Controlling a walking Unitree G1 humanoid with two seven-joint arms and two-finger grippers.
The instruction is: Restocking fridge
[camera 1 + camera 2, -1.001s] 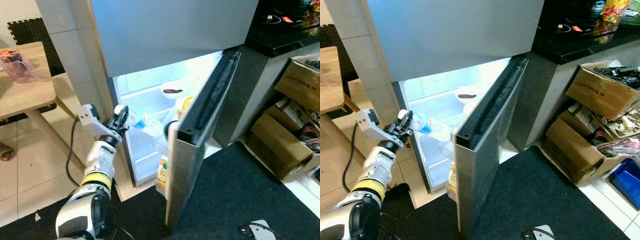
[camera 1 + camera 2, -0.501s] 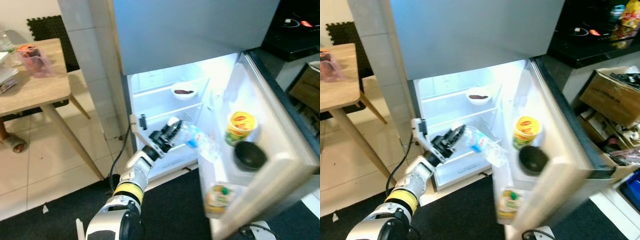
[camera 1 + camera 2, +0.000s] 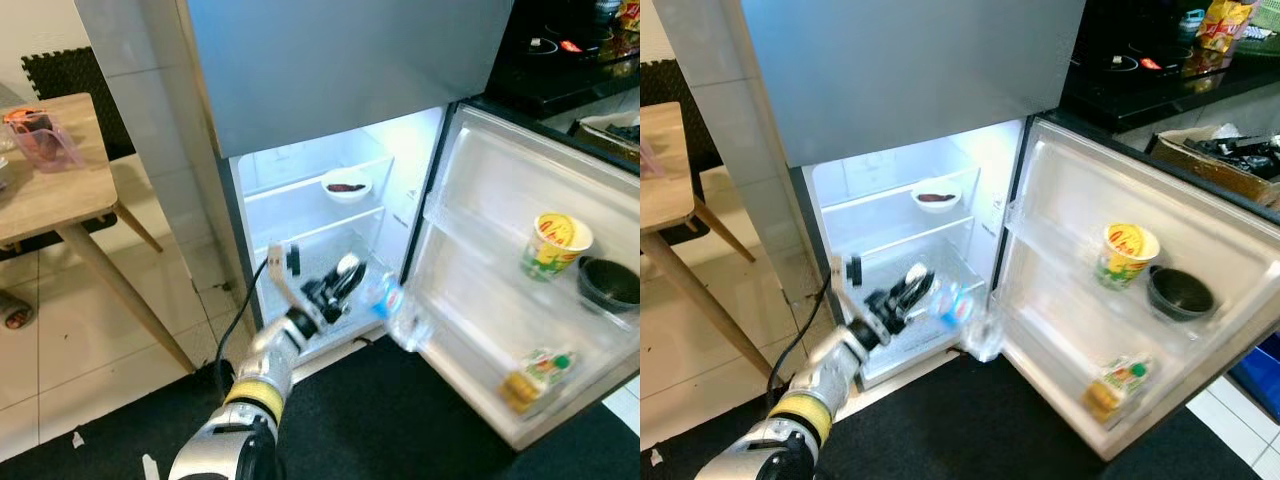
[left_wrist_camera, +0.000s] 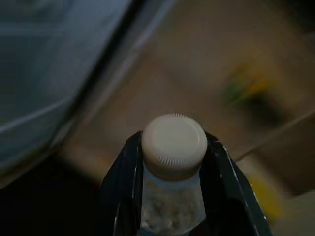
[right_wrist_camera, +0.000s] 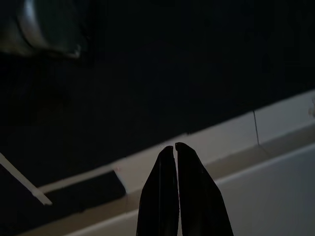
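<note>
Left eye view: the fridge is seen with its lower door swung wide open toward 3 o'clock and the lit compartment exposed. The left gripper is held in front of the lower shelves, its black fingers clamped on the neck of a clear water bottle with a white cap and a blue label. The bottle is carried lying nearly on its side, its base pointing toward 4 o'clock, near the inner edge of the door. In the left wrist view the white cap is seen squeezed between the two fingers, the background being blurred. A white bowl with something dark in it is noted on the upper shelf, at 12 o'clock from the gripper. On the door shelf a yellow cup and a dark bowl are set side by side; a small carton lies in the rack below them. A wooden table stands at 10 o'clock. In the right wrist view the right gripper is seen with fingertips pressed together, empty, over dark mat and pale floor.
</note>
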